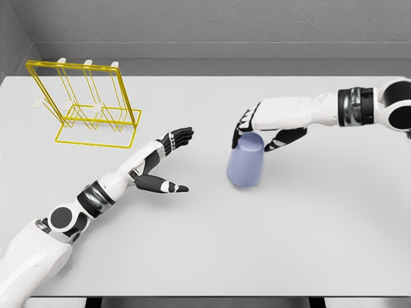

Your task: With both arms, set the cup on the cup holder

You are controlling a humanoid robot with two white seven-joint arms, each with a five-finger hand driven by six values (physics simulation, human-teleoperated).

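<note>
A light purple cup (246, 162), upside down mid-frame, is gripped by the right hand (260, 131). The left hand (164, 163) is spread open, empty.

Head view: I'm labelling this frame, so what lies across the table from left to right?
Yellow cup holder → left hand, open → blue cup, with the right hand closed on its top.

No readable text, no labels, no brands, no numbers, no signs on any surface
</note>
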